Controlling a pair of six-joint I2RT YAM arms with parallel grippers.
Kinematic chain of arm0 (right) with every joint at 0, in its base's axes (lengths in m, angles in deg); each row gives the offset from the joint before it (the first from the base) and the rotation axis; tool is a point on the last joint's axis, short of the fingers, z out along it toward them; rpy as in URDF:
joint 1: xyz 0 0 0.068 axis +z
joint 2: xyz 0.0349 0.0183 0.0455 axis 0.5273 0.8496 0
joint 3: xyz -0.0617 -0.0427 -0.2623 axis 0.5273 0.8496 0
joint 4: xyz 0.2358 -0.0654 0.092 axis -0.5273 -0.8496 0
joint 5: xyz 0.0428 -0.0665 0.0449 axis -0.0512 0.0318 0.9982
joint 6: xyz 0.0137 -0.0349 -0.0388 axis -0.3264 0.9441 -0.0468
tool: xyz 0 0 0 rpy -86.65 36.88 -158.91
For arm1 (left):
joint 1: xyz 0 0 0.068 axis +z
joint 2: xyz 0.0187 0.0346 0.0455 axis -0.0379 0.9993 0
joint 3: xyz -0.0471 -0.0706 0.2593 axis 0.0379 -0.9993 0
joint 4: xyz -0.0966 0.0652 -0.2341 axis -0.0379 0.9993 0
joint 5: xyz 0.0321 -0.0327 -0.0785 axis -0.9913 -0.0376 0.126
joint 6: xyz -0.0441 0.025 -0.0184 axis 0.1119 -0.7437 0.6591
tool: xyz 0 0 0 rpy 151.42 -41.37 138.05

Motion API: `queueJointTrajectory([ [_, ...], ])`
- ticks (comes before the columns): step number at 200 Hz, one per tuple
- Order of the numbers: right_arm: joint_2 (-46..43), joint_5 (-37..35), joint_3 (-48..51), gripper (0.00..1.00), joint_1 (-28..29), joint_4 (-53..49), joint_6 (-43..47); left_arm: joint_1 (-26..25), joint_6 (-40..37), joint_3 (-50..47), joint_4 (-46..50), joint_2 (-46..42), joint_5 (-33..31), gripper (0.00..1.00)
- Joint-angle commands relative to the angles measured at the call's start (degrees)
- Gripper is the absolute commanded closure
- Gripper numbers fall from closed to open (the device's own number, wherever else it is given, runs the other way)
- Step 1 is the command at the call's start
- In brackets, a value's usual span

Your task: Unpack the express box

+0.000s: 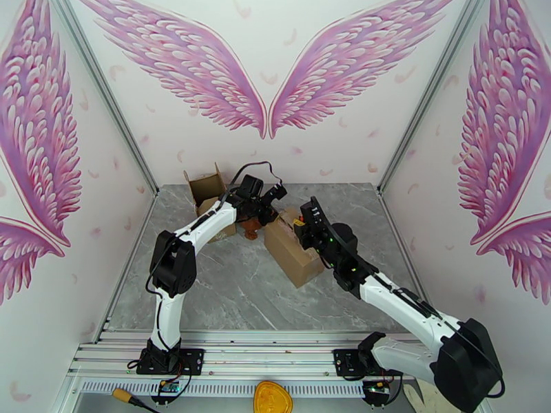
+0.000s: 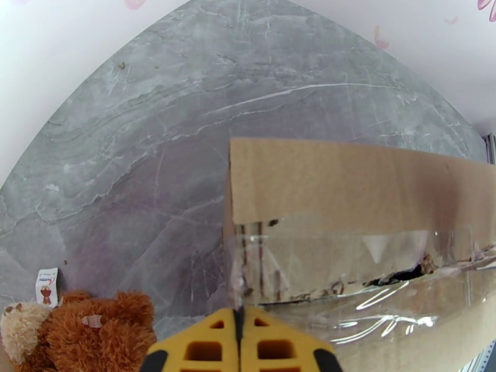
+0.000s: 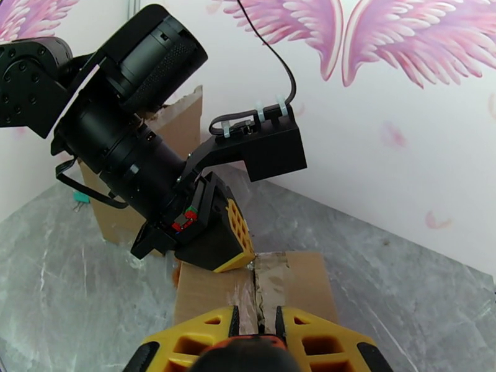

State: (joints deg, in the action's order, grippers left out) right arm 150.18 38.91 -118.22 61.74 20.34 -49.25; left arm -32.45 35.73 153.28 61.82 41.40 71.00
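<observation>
The express box (image 1: 297,259) is a brown carton lying slantwise mid-table, sealed with clear tape (image 2: 347,255) that is wrinkled and torn along the seam. My left gripper (image 2: 239,320) is shut, its yellow fingertips pressed against the taped edge at the carton's far end; I cannot tell whether film is pinched. The right wrist view shows it from outside, the left gripper (image 3: 239,237) resting on the box top (image 3: 198,292). My right gripper (image 3: 255,317) hovers over the tape seam (image 3: 266,280), its jaws narrowly apart and clamped on a dark, orange-edged tool (image 3: 248,358).
A brown teddy bear (image 2: 93,333) with a small white tag (image 2: 47,286) lies just left of the carton, also the teddy bear (image 1: 249,232) under the left arm. An opened carton (image 1: 205,187) stands at the back left. Walls close in on three sides.
</observation>
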Motion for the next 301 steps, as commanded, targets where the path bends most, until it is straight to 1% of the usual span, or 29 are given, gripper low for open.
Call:
queueJointTrajectory([
  [1, 0.08, 0.71, -1.68, 1.0, -0.19, 0.38, 0.51, -0.53, -1.02, -0.2, 4.18, -0.25, -3.12, 1.0],
  [48, -2.37, 0.32, -1.36, 1.0, -0.08, -7.63, -0.95, 0.08, 0.12, -0.34, 3.94, -0.12, -5.13, 1.0],
  [105, -10.68, -2.58, 1.65, 1.0, 0.15, -16.94, -0.83, 1.21, 0.95, -0.77, 3.89, -0.04, -5.62, 1.0],
  [122, -11.82, 0.23, 1.75, 1.0, 0.03, -18.86, -1.85, 1.42, 1.0, -0.63, 3.96, 0.11, -5.77, 1.0],
  [142, -11.01, 4.78, 1.47, 1.0, 0.06, -20.58, -4.56, 1.5, 1.0, 0.09, 4.38, 0.42, -5.82, 1.0],
  [156, -10.77, 6.16, 1.13, 1.0, 0.07, -21.9, -6.01, 1.54, 0.99, 0.48, 4.68, 0.75, -6.08, 1.0],
  [191, -13.48, 3.2, 1.21, 1.0, 0.04, -25.53, -6.88, 1.53, 1.18, 0.64, 4.95, 0.76, -6.98, 1.0],
  [207, -14.15, 2.1, 0.6, 1.0, 0.06, -28.97, -6.18, 1.6, 1.17, 0.55, 5.02, 0.84, -7.26, 1.0],
  [225, -15.65, 1.16, 0.66, 1.0, 0.06, -30.65, -5.92, 1.61, 1.2, 0.55, 5.13, 0.79, -7.45, 1.0],
  [277, -17.78, 3.31, 1.05, 1.0, 0.1, -34.47, -8.36, 1.75, 1.35, 0.72, 5.39, 0.91, -8.58, 1.0],
  [301, -19.75, 2.35, 1.01, 1.0, 0.15, -36.45, -8.79, 1.75, 1.77, 0.64, 5.55, 0.9, -9.35, 1.0],
])
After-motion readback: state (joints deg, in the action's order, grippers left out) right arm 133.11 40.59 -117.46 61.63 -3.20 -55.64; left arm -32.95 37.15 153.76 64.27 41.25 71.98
